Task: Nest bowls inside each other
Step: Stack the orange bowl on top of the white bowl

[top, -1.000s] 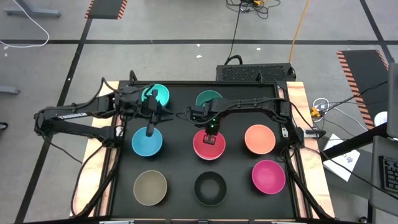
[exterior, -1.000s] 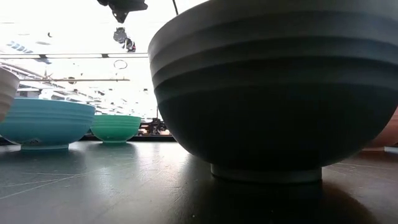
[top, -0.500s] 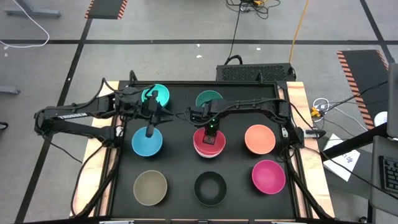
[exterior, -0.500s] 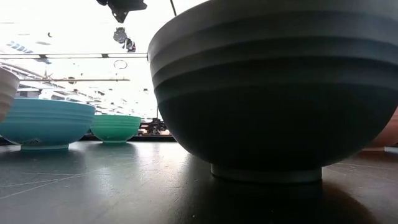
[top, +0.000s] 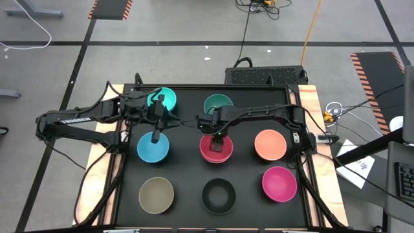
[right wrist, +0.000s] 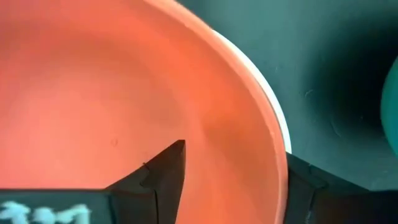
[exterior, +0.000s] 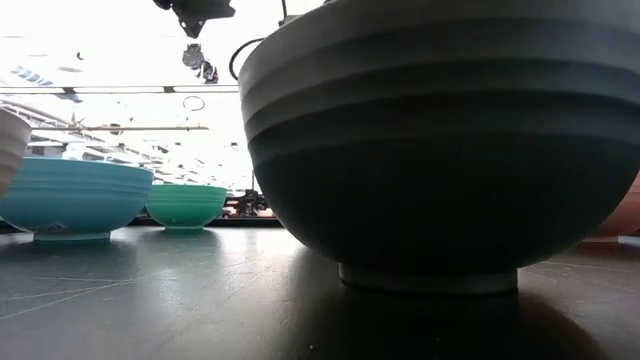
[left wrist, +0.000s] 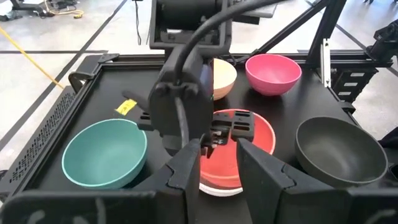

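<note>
On black tabletop (top: 187, 188), red-pink bowl (top: 217, 150) sits nested in white bowl (left wrist: 214, 188), right pincer (top: 218, 144) open astride its rim.

place: robotics lab | signs: hazard-striped floor tape (top: 110, 8); loose cables (top: 262, 5); taped concrete floor
</note>
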You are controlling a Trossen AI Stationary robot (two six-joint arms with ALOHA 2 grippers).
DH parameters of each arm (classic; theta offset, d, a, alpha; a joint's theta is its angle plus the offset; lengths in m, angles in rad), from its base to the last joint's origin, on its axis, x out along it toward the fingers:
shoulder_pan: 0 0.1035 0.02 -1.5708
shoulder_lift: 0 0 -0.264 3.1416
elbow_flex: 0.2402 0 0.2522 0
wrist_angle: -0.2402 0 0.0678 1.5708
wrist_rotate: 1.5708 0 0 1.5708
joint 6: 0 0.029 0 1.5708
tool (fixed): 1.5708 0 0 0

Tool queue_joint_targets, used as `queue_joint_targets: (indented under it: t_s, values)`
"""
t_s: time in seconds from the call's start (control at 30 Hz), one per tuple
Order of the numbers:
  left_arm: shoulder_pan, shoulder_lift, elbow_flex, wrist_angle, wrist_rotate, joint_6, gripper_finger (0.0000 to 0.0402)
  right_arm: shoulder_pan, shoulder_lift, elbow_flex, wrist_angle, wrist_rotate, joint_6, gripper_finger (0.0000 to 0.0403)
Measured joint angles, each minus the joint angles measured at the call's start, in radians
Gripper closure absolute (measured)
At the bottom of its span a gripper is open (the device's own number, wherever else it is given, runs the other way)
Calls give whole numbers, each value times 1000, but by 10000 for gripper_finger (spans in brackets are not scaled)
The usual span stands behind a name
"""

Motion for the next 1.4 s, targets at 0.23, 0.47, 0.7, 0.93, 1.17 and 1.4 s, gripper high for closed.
queue_joint_targets:
  t_s: [0.23,0.47,0.7,0.93,1.17,1.4]
  values:
    - [0,0,0,0,0,-7,293,21,-1,1,0,16,12,215]
    - [0,0,0,0,0,-13,293,25,-2,2,-6,61,-10,215]
    - [0,0,0,0,-4,-8,293,25,-15,5,11,59,-62,215]
    - [0,0,0,0,-8,-7,293,23,-68,8,73,59,-96,215]
    - [0,0,0,-9,-8,-9,293,5,-86,8,77,41,-88,215]
    - [0,0,0,-13,-8,-12,293,-14,-85,8,77,34,-74,215]
